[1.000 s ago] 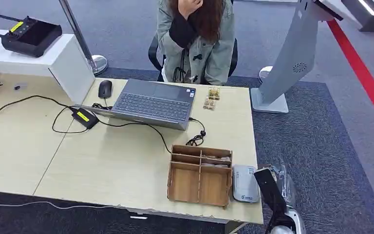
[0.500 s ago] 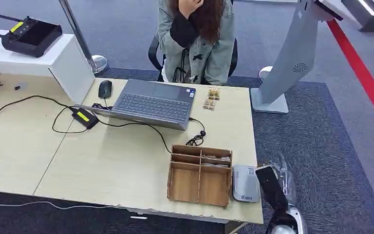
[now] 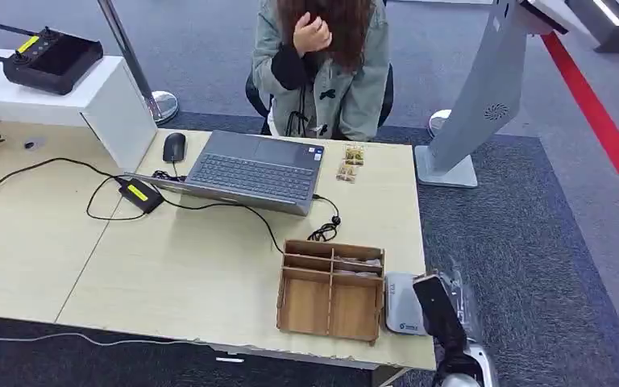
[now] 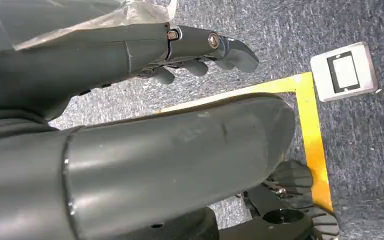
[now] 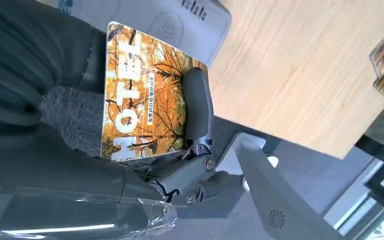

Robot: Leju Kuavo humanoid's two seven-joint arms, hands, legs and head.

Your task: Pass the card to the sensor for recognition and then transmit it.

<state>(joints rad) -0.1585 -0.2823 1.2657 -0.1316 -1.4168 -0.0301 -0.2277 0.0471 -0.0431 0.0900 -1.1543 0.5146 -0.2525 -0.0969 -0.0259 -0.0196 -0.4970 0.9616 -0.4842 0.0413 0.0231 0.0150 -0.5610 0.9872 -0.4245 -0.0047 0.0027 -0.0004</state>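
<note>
My right hand [image 3: 441, 313] hangs at the desk's near right corner, its dark back reaching over the right edge of the white sensor [image 3: 401, 305]. In the right wrist view it holds an orange card [image 5: 142, 95] printed "HOTEL", with a finger [image 5: 197, 102] pressed across the card's face. The card's far corner lies just over the sensor [image 5: 165, 17]. In the head view the hand hides the card. My left hand [image 4: 195, 47] hangs above grey carpet, holding nothing, its fingers loosely extended.
A wooden organiser box [image 3: 330, 290] stands just left of the sensor. Farther back on the desk [image 3: 193, 274] are a laptop [image 3: 254, 171], cables and a mouse [image 3: 174, 147]. A person [image 3: 322, 64] sits behind the desk. A grey kiosk stand [image 3: 475, 105] rises at the right.
My right hand has shifted left with the card, from beside the sensor to over its right edge. The person's hand has come down a little.
</note>
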